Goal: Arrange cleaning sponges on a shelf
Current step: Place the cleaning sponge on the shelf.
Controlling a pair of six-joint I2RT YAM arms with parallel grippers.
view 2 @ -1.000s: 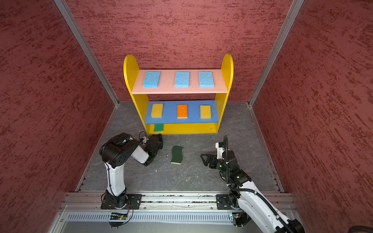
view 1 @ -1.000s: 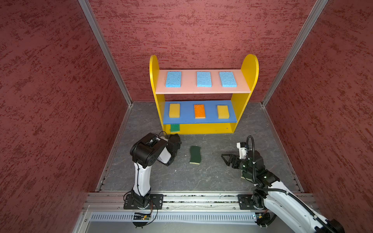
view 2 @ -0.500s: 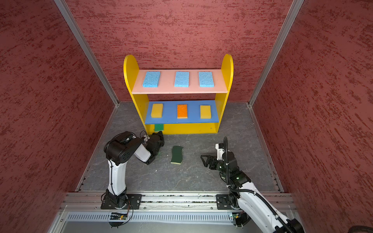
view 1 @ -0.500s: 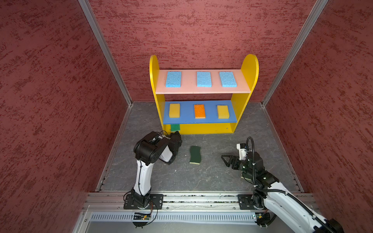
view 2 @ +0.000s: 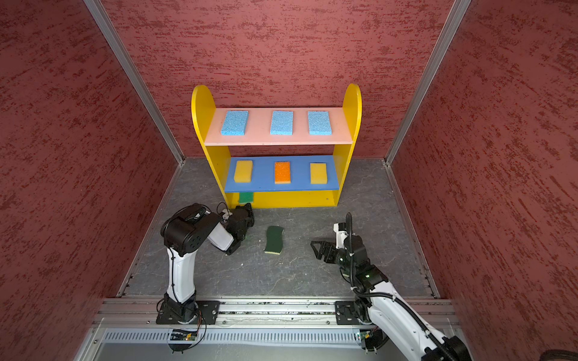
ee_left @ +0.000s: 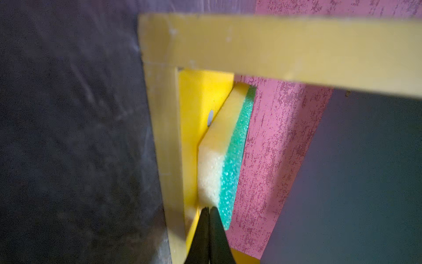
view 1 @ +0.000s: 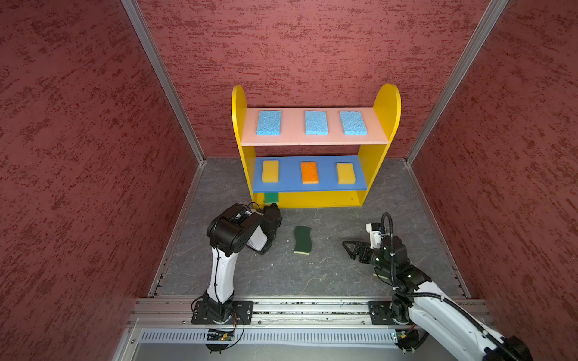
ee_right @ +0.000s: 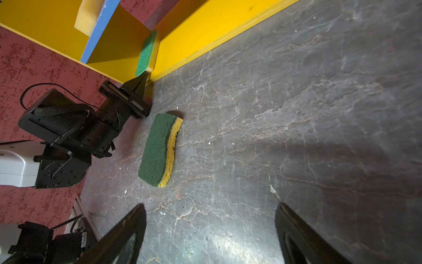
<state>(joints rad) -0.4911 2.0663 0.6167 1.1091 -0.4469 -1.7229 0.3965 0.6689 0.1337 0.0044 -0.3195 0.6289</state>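
Your left arm has leaned forward. Nearest, the right gripper gapes wide, side-on to the dark green sponge lying lengthwise toward the shelf; beyond, the left gripper (shut, empty) touches the bright green sponge at the left corner of the base.

Three blue sponges, two yellow, one orange, one bright green — seemingly two dark green; one shelf.

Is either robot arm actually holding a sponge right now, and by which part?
Neither. The left fingers are shut on nothing, tips at the near end of the bright green sponge; the right fingers gape open short of the dark green sponge.
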